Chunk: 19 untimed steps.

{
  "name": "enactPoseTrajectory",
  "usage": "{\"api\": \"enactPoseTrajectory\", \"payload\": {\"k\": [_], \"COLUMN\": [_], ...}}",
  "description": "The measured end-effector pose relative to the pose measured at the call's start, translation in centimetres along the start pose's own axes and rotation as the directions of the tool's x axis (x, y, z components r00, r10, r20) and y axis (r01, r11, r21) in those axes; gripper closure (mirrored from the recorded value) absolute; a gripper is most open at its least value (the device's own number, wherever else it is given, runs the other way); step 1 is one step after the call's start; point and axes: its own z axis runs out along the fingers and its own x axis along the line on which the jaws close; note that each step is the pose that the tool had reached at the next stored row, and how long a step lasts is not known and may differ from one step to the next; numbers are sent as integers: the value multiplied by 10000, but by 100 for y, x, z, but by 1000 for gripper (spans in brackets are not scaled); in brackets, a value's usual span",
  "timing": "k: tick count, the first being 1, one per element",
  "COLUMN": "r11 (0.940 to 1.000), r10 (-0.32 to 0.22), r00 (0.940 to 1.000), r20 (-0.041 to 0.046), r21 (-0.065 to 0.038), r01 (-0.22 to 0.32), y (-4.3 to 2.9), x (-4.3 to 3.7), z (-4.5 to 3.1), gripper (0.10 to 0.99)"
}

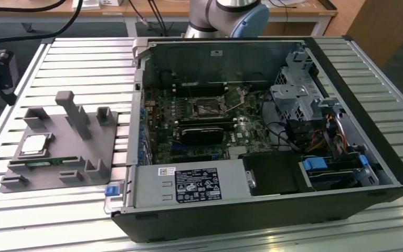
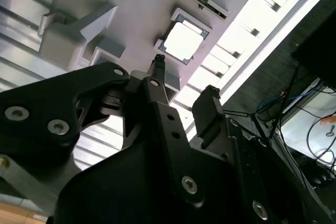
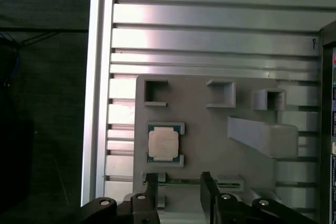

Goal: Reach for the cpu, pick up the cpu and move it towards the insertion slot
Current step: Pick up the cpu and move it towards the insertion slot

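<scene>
Silver cpu [image 3: 164, 144] flat in grey holder [image 3: 210, 124] on bench [image 3: 210, 24], just beyond parted, empty claw [image 3: 179, 177], untouched. Exterior view: 9 o'clock from insertion slot [image 1: 207, 108], well apart.

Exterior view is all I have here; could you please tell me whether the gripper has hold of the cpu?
Observer: No. In both wrist views the gripper is open and holds nothing.
Operator: Thank you. Where is it relative to the cpu?
Observer: In the first wrist view the cpu lies flat in its pocket on the grey fixture; the fingertips stand beside it, not around it.
Operator: Is anything near the fingertips?
Observer: A green memory stick in the fixture shows through the gap between them.
</scene>
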Motion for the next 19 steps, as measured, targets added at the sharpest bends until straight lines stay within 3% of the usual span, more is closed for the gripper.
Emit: {"api": "enactPoseTrajectory", "payload": {"k": [3, 4, 19], "r11": [10000, 10000, 10000], "r10": [-1, 0, 0], "r00": [10000, 10000, 10000], "r20": [0, 0, -1], "r21": [0, 0, 0], "r01": [1, 0, 0], "y": [-2, -3, -22], "x": [3, 5, 60], "z": [55, 73, 345], "gripper": [561, 494, 494]}}
